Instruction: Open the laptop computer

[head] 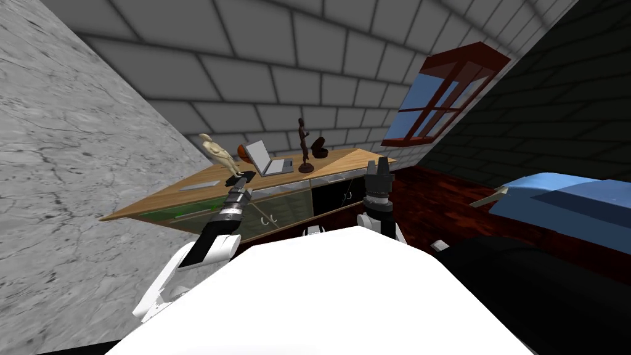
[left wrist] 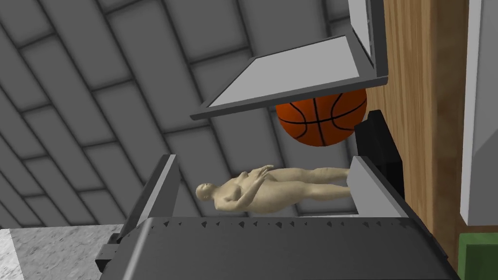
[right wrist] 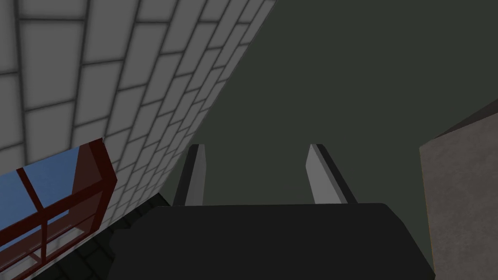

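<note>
Laptop (head: 268,159): on the table (head: 160,200) nearer its front edge, between a ball (head: 244,154) and a dark statuette (head: 303,145).
Lid (left wrist: 287,73): already raised steeply off the base.
Left gripper (head: 240,179): over the table's front part, fingers (left wrist: 163,187) spread apart, holding nothing.
Right gripper (head: 377,166): raised in front of the table, to the right of the laptop, fingers (right wrist: 318,175) apart, empty.
Straight ahead of the left gripper: a pale figurine (left wrist: 272,188), framed between the 2 fingers but beyond their tips, with the ball past it.
Key relation: the laptop lies beyond the left fingers and off to their right, past the figurine.
Axis: the hinge seems to run roughly front to back across the table. The lid stands on the ball's side and the base stretches toward the statuette.
Nearer arm: the left, and clearly so.
Progress: judged from the lid's angle, the opening looks done or nearly done.
Next move, if any: the left gripper would have to shift right, around the figurine, to reach the lid's free edge.
Risk: the figurine may topple if brushed. The ball, just behind the lid, may limit further swing.
</note>
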